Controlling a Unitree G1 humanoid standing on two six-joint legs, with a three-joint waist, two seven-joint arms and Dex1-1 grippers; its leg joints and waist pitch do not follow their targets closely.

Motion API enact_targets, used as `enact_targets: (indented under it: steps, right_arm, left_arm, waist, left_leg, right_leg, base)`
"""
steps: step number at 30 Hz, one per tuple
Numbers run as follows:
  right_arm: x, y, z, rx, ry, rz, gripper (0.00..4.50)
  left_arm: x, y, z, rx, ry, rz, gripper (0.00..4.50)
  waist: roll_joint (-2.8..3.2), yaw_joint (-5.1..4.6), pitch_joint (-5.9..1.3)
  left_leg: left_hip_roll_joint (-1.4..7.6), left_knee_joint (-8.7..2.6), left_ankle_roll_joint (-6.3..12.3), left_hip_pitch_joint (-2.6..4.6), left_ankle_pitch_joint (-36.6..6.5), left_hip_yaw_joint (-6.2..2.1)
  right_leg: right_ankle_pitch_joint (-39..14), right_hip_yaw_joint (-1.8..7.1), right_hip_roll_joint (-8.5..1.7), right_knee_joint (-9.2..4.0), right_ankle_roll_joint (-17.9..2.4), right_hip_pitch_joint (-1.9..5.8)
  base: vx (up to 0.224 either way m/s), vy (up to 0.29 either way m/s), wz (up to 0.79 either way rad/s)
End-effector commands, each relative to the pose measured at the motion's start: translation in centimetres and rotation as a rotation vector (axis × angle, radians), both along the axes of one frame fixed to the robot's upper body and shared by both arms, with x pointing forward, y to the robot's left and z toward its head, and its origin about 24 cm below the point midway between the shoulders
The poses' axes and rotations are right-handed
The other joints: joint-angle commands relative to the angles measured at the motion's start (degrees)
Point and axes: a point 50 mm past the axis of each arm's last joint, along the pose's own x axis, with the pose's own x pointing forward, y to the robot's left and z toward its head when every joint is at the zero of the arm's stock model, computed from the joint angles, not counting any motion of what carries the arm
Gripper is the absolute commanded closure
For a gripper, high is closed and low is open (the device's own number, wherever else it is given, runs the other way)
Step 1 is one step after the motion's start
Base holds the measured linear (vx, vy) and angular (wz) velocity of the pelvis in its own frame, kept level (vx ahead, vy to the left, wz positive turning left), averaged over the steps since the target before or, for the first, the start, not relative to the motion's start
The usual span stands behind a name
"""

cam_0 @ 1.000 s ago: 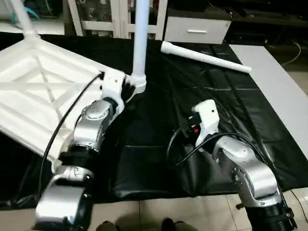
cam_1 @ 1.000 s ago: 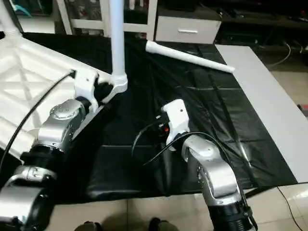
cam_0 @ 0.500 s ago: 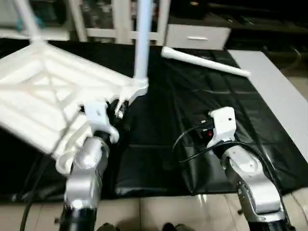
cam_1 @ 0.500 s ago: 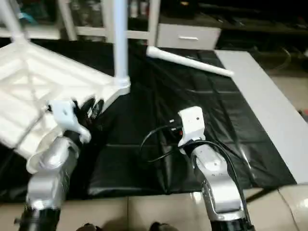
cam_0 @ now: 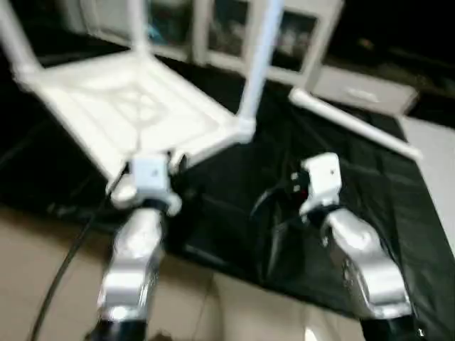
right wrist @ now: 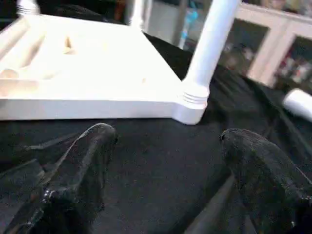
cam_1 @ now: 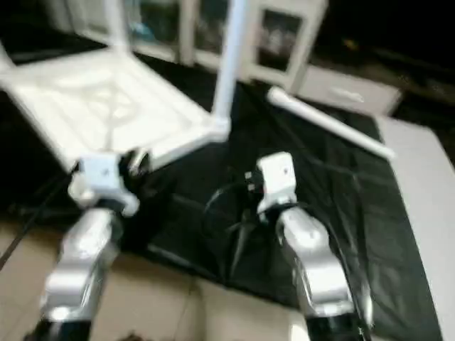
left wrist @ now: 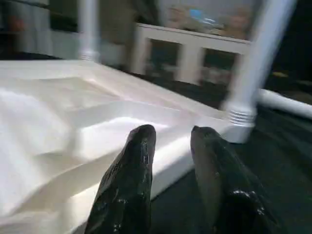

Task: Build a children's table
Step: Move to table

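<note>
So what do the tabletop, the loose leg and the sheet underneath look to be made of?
Tabletop: apparently moulded white plastic, smooth with a slight sheen, judging by its cast ribs and rim. Loose leg: the same white plastic look, a plain smooth tube. Sheet: thin black plastic film or coated fabric, glossy, creased and wrinkled.

Beyond your fingertips, a black sheet [cam_0: 234, 206] lies crumpled across a table, its creases catching the room's light. Nearer to you than the sheet's edge, you see pale beige tiled floor [cam_0: 43, 270] with faint grout lines. Out past the spread fingers on your right side, the table's bare light grey surface [cam_1: 434, 185] borders the sheet. Farthest ahead of your fingertips stands a white cabinet [left wrist: 195, 53] with glass-paned doors, holding blurred, colourful items, and beside it a low white drawer unit [cam_1: 341, 89]. The space behind that furniture is dark.
</note>
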Motion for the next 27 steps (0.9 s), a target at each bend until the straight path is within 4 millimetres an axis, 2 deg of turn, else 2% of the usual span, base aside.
enact_targets:
  steps: [1,2,3,4,5,6,7,8,9,10,11,12,13,14,15,16,17,18,19,20,21,22,23,24,25,26,27]
  right_arm:
    - [0.2,-1.1,0.1,-0.013,-0.005,-0.034,0.69]
    - [0.3,-1.2,0.1,-0.015,-0.008,-0.035,0.69]
    - [0.3,-1.3,0.1,-0.011,-0.008,-0.038,0.69]
    - [0.3,-1.3,0.1,-0.011,-0.008,-0.038,0.69]
    - [0.4,-1.5,0.2,-0.011,-0.012,-0.042,0.69]
    - [0.6,-1.6,0.2,-0.007,-0.014,-0.049,0.69]
    - [0.7,-1.7,0.3,0.004,-0.015,-0.058,0.69]
    - [0.8,-1.8,0.3,0.010,-0.014,-0.064,0.69]
    - [0.8,-1.8,0.3,0.014,-0.014,-0.068,0.69]
    - [0.8,-1.8,0.3,0.013,-0.014,-0.068,0.69]
    - [1.0,-1.8,0.4,0.008,-0.016,-0.066,0.69]
    - [1.0,-1.8,0.4,0.005,-0.017,-0.065,0.69]
    - [1.0,-1.8,0.4,0.005,-0.017,-0.065,0.69]
    - [1.1,-1.7,0.4,0.003,-0.021,-0.059,0.69]
    - [1.1,-1.7,0.4,-0.001,-0.024,-0.059,0.69]
    - [1.1,-1.8,0.4,-0.002,-0.025,-0.060,0.69]
    - [1.2,-1.8,0.5,-0.002,-0.027,-0.063,0.69]
    - [1.2,-2.0,0.5,-0.002,-0.028,-0.069,0.69]
    - [1.2,-2.0,0.5,-0.002,-0.029,-0.073,0.69]
    - [1.2,-2.2,0.4,0.000,-0.029,-0.080,0.69]
    - [1.2,-2.4,0.5,0.006,-0.032,-0.095,0.69]
    - [1.2,-2.6,0.4,0.023,-0.029,-0.108,0.69]
    - [1.4,-3.1,0.4,0.068,-0.013,-0.150,0.69]
    - [1.4,-3.3,0.4,0.093,-0.001,-0.175,0.69]
    - [1.5,-3.5,0.4,0.097,0.002,-0.186,0.69]
    - [1.7,-3.9,0.5,0.101,-0.001,-0.210,0.69]
    - [1.8,-4.1,0.8,0.103,-0.015,-0.218,0.69]
  left_arm:
    - [0.0,-1.1,0.1,-0.005,0.006,-0.016,3.05]
    - [-0.1,-0.9,0.2,-0.005,0.008,-0.007,3.05]
    - [-0.1,-0.6,0.2,-0.002,0.006,0.005,3.05]
    - [-0.1,-0.6,0.2,-0.002,0.006,0.005,3.05]
    - [-0.2,-0.1,0.2,0.009,0.006,0.027,3.05]
    - [-0.3,0.2,0.2,0.013,0.007,0.043,3.05]
    - [-0.3,0.5,0.3,0.008,0.009,0.052,3.05]
    - [-0.3,0.8,0.4,0.015,0.005,0.064,3.05]
    - [-0.3,1.1,0.5,0.020,0.001,0.072,3.05]
    - [-0.2,1.1,0.5,0.021,0.001,0.075,3.05]
    - [-0.1,1.5,0.6,0.030,-0.002,0.088,3.05]
    - [-0.1,1.6,0.7,0.032,-0.002,0.093,3.05]
    - [-0.1,1.6,0.7,0.032,-0.002,0.093,3.05]
    - [0.0,1.8,0.7,0.033,0.002,0.096,3.05]
    - [0.1,1.9,0.8,0.033,0.001,0.097,3.05]
    - [0.2,2.0,0.8,0.033,0.001,0.099,3.05]
    - [0.2,2.1,0.9,0.033,0.000,0.102,3.05]
    - [0.3,2.2,1.0,0.035,-0.001,0.104,3.05]
    - [0.4,2.2,1.0,0.037,-0.002,0.105,3.05]
    - [0.4,2.3,1.1,0.043,-0.002,0.106,3.05]
    - [0.6,2.3,1.1,0.050,-0.001,0.106,3.05]
    - [0.6,2.4,1.1,0.053,0.000,0.107,3.05]
    - [0.6,2.5,1.2,0.058,-0.011,0.107,3.05]
    - [0.7,2.6,1.3,0.060,-0.018,0.107,3.05]
    - [0.7,2.6,1.2,0.054,-0.011,0.104,3.05]
    - [0.8,2.8,1.1,0.050,0.008,0.099,3.05]
    - [0.8,2.9,1.1,0.046,0.011,0.089,3.05]
  waist:
    - [1.18,-1.94,-3.54]
    - [0.09,-0.69,-3.30]
    - [-2.43,1.56,-4.02]
    - [-2.43,1.56,-4.02]
    - [-2.45,1.21,-2.19]
    - [-2.32,0.88,-2.42]
    - [-0.90,1.13,-2.66]
    - [1.15,0.71,-3.42]
    - [2.31,0.17,-4.07]
    - [3.49,-0.57,-4.63]
    - [1.54,-3.00,-3.94]
    - [2.41,-1.93,-3.75]
    - [1.88,-2.62,-4.02]
    - [2.22,-2.29,-4.22]
    - [1.05,-2.17,-3.38]
    - [0.44,-2.23,-3.29]
    - [-1.61,0.93,-2.64]
    - [-2.37,1.27,-2.97]
    - [-2.96,1.12,-2.32]
    - [-2.80,1.14,-2.02]
    - [-0.99,0.82,-3.05]
    - [-0.64,0.89,-3.13]
    - [2.93,1.47,-3.98]
    - [3.19,0.27,-3.95]
    - [2.40,0.55,-4.29]
    - [2.61,-0.11,-4.94]
    - [2.24,0.03,-4.75]
  left_leg:
    - [2.21,-9.25,28.96,3.60,6.9,-7.46]
    - [-3.27,-5.87,28.01,-1.21,7.7,-3.91]
    - [-5.74,6.21,20.00,-4.46,-0.5,3.05]
    - [-5.74,6.21,20.00,-4.46,-0.5,3.05]
    - [-3.66,8.17,8.73,-2.50,-7.8,5.08]
    - [-2.64,7.20,7.95,-2.28,-9.7,5.32]
    - [-0.19,3.88,8.11,-1.48,-9.9,4.65]
    - [2.72,-1.09,9.03,-0.79,-7.5,3.21]
    - [5.84,-5.34,11.77,0.70,-3.1,-0.43]
    - [12.68,-10.16,17.36,4.44,-1.0,-7.63]
    - [11.55,-8.94,28.50,6.48,14.8,-11.01]
    - [8.42,-8.41,33.68,5.72,21.7,-10.88]
    - [6.57,-8.61,34.44,5.07,24.2,-10.90]
    - [4.34,-8.82,33.59,4.56,25.3,-10.03]
    - [-0.51,-10.17,30.27,1.31,17.9,-8.09]
    - [-1.77,-11.10,28.04,1.05,11.7,-7.23]
    - [-7.61,3.52,18.21,-2.05,-2.0,0.54]
    - [-4.96,9.05,10.58,-2.83,-7.8,3.86]
    - [-4.48,8.75,8.92,-3.34,-8.9,4.25]
    - [-4.12,8.29,7.77,-2.43,-9.9,4.71]
    - [-3.56,2.76,8.05,1.09,-14.6,5.15]
    - [-2.90,0.57,8.61,1.42,-14.3,4.97]
    - [4.90,-7.52,11.17,7.00,-5.0,0.59]
    - [16.17,-12.54,14.02,8.39,-0.1,-6.06]
    - [19.16,-13.03,15.48,9.24,7.3,-5.47]
    - [13.30,-10.00,21.89,9.62,23.2,-2.40]
    - [11.12,-8.40,26.37,9.19,30.1,-0.58]
  right_leg:
    - [-1.2,3.63,-2.86,-6.38,-11.8,-1.62]
    - [2.7,2.85,-5.32,-12.33,-25.4,2.35]
    - [-0.9,2.15,-9.43,-17.20,-29.2,5.61]
    - [-0.9,2.15,-9.43,-17.20,-29.2,5.61]
    - [-16.5,-1.82,-10.99,-18.84,-19.2,3.31]
    - [-20.0,-1.99,-12.38,-19.15,-16.4,4.50]
    - [-22.9,-3.85,-13.92,-20.28,-11.1,6.60]
    - [-18.5,-6.89,-12.33,-20.25,-4.6,9.29]
    - [-12.0,-9.44,-8.50,-17.73,-1.1,9.24]
    - [-6.7,-8.81,-4.92,-9.16,1.8,5.84]
    - [-10.5,-1.67,-2.68,0.55,0.8,-4.08]
    - [-9.7,1.22,-2.49,1.11,-0.1,-5.69]
    - [-8.2,2.18,-2.10,0.49,-0.6,-5.28]
    - [-6.5,2.43,-1.45,-0.91,-1.5,-4.74]
    - [-2.7,2.92,-0.68,-5.31,-7.1,-1.44]
    - [-3.0,2.86,-0.78,-7.47,-11.3,0.02]
    - [-10.7,2.83,-8.05,-18.47,-28.5,2.31]
    - [-18.9,2.09,-9.94,-18.56,-24.5,3.45]
    - [-19.9,1.39,-9.91,-18.18,-20.7,3.69]
    - [-21.5,0.45,-10.74,-18.47,-17.6,3.63]
    - [-18.9,3.58,-9.91,-20.15,-12.5,4.92]
    - [-17.4,3.86,-9.34,-20.33,-10.2,6.20]
    - [-8.7,-1.01,-4.53,-18.83,-0.8,4.20]
    - [-6.9,-2.69,-3.67,-11.06,5.1,1.48]
    - [-9.3,-1.42,-3.92,-1.88,9.4,-3.77]
    - [-1.6,1.79,-4.87,0.23,7.6,-7.84]
    - [3.4,3.47,-5.35,-1.63,6.1,-8.27]
  base:
    - [-0.058,-0.321,0.68]
    - [-0.078,-0.308,0.67]
    - [-0.078,-0.308,0.67]
    - [-0.075,-0.298,0.63]
    - [-0.073,-0.280,0.54]
    - [-0.073,-0.280,0.54]
    - [-0.048,-0.244,0.56]
    - [-0.031,-0.254,0.67]
    - [-0.031,-0.254,0.67]
    - [-0.028,-0.273,0.66]
    - [-0.032,-0.272,0.59]
    - [-0.032,-0.272,0.59]
    - [-0.074,-0.284,0.56]
    - [-0.115,-0.320,0.52]
    - [-0.115,-0.320,0.52]
    - [-0.107,-0.364,0.54]
    - [-0.106,-0.381,0.52]
    - [-0.106,-0.381,0.52]
    - [-0.108,-0.353,0.40]
    - [-0.078,-0.310,0.40]
    - [-0.078,-0.310,0.40]
    - [-0.080,-0.312,0.43]
    - [-0.089,-0.332,0.24]
    - [-0.089,-0.332,0.24]
    - [-0.045,-0.298,0.18]
    - [-0.038,-0.271,0.20]
    - [-0.038,-0.271,0.20]
